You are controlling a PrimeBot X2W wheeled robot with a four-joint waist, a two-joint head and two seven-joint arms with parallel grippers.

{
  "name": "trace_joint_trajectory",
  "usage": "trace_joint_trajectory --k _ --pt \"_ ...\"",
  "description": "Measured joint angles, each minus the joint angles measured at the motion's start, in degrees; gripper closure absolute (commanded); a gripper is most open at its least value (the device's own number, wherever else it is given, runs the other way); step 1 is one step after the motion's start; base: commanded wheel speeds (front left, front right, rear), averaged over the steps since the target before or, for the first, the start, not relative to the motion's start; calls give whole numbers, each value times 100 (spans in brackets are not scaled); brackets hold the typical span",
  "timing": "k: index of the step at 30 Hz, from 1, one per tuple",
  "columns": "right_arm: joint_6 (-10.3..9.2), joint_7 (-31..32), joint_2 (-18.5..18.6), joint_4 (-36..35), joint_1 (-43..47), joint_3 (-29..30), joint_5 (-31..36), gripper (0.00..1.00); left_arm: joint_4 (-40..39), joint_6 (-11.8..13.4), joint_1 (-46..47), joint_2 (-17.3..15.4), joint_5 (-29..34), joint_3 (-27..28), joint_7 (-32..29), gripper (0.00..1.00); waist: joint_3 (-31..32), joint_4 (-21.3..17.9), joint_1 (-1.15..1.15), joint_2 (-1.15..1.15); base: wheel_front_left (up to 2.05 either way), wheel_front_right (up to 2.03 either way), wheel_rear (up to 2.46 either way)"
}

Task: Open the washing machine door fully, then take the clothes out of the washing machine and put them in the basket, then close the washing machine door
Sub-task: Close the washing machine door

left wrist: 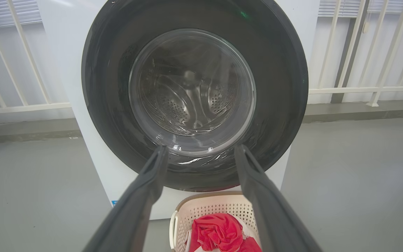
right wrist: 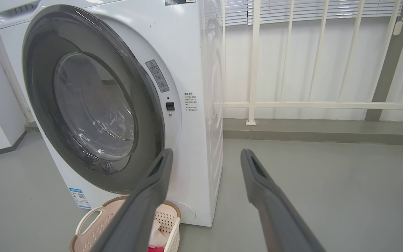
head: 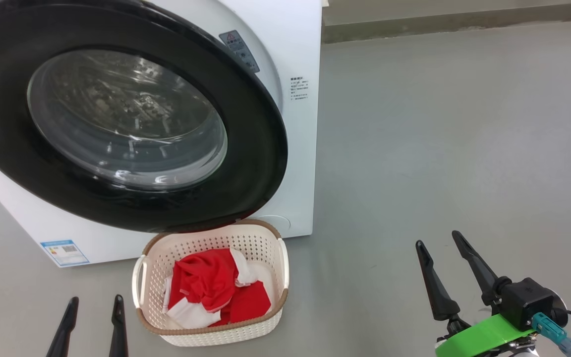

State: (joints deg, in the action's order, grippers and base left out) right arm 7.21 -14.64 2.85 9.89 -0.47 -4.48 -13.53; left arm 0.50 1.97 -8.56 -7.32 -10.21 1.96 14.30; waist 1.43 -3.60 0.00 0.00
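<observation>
The washing machine [head: 298, 148] takes up the upper left of the head view. Its door [head: 127, 119] is swung across the opening, with the black rim standing a little off the white front. In the right wrist view a small latch slot [right wrist: 169, 106] shows just right of the rim, so the door is not latched. Through the glass in the left wrist view the steel drum [left wrist: 191, 105] looks bare, with no red in it.

The basket [head: 211, 243] stands on the grey floor [head: 439, 124] at lower centre, just below the bottom of the door. It was probably put there so that things lifted from the drum have only a short drop. The clothes [head: 206, 285] lie bunched inside it, red with white parts, below the brown rim. Judging from this, the unloading is done, and only pushing the door shut remains.

The left gripper [head: 94, 302] is at the lower left edge, just left of the basket. Its two dark fingers are spread apart, hold nothing and touch nothing. The right gripper [head: 437, 239] is at the lower right, well apart from the machine and the basket. Its fingers are likewise spread wide and empty. Both seem to be kept low and back so as to stay out of the door's way.
</observation>
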Motion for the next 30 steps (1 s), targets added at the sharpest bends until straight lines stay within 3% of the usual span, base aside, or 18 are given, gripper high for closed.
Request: trace_joint_trajectory --k 8,10,11,17,30 --pt "0 0 -3 27 -1 -26 0 0 0 -92 0 102 174 127 0 0 -51 22 0 0 0 0 0" --pt "0 0 -2 75 -1 -64 1 59 0 -107 0 121 209 146 0 0 -55 40 0 0 0 0 0" --pt "0 0 -2 134 -2 -103 14 100 -1 -108 0 140 219 147 0 0 -55 50 0 0 0 0 0" --pt "0 1 -3 478 -174 -334 274 100 -34 -172 0 236 267 145 0 0 -79 145 1 0 0 0 0" --pt "0 0 37 1916 -2322 -1227 -121 100 -133 -258 338 331 238 160 0 0 -617 436 0 0 0 0 0"
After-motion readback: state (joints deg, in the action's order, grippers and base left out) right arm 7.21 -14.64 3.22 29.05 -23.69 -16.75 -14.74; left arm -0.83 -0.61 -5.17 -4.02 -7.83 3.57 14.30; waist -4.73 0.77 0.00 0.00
